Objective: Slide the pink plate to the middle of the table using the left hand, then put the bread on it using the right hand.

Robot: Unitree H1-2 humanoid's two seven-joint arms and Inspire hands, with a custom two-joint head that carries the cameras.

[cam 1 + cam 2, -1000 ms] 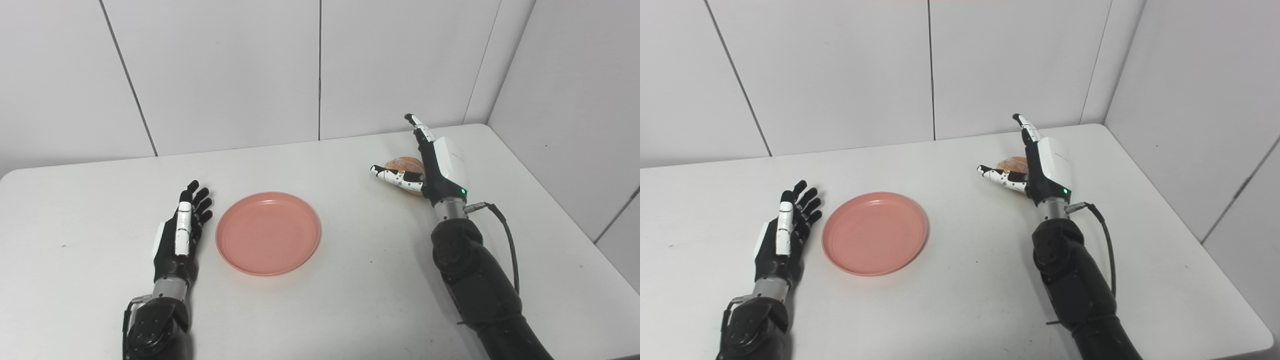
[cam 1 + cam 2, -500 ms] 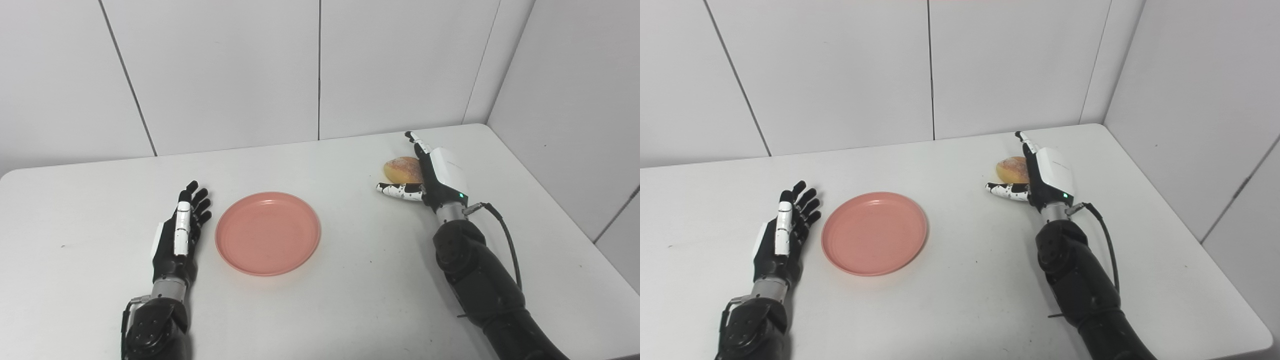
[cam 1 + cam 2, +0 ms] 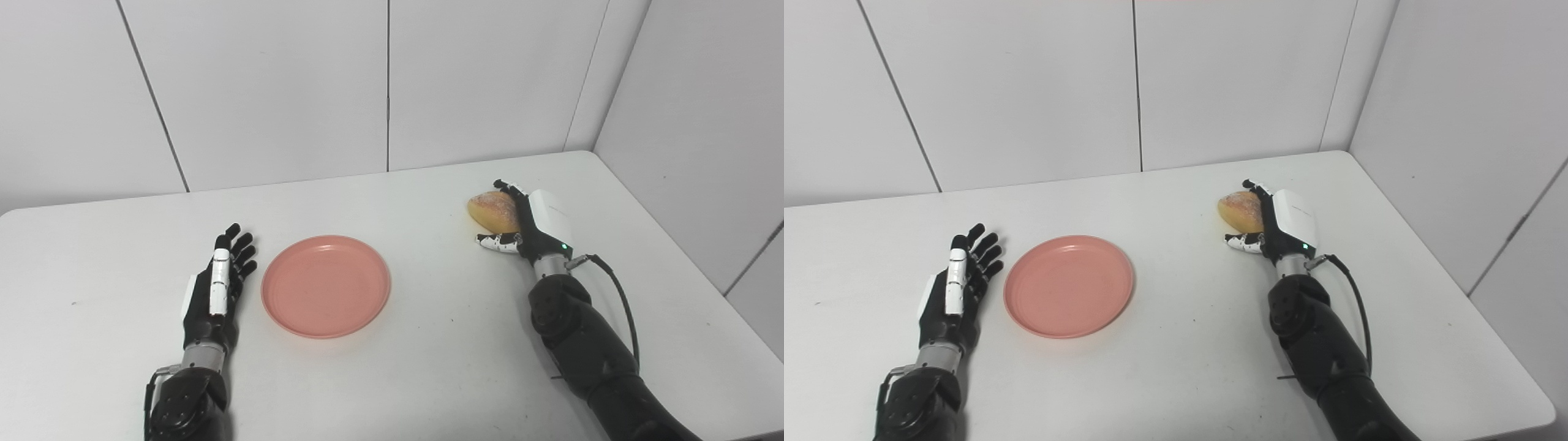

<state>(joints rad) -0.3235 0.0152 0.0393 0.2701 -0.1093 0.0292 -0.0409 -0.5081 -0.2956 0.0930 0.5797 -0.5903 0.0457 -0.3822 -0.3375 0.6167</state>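
The pink plate (image 3: 326, 286) lies flat on the white table (image 3: 429, 343), a little left of the middle. My left hand (image 3: 215, 293) rests open on the table just left of the plate, fingers apart, not touching it. The golden bread roll (image 3: 492, 210) sits on the table at the right. My right hand (image 3: 531, 222) is wrapped around it from the right: the fingers (image 3: 508, 187) curl over its far side and the thumb (image 3: 1242, 242) lies against its near side.
White wall panels stand behind the table, and a side wall runs close along its right edge. A black cable (image 3: 618, 294) loops off my right wrist. The table's right edge (image 3: 1488, 306) lies near my right arm.
My right hand has come down from above the bread and its fingers and thumb have curled in around it. The left hand and the plate have stayed put.
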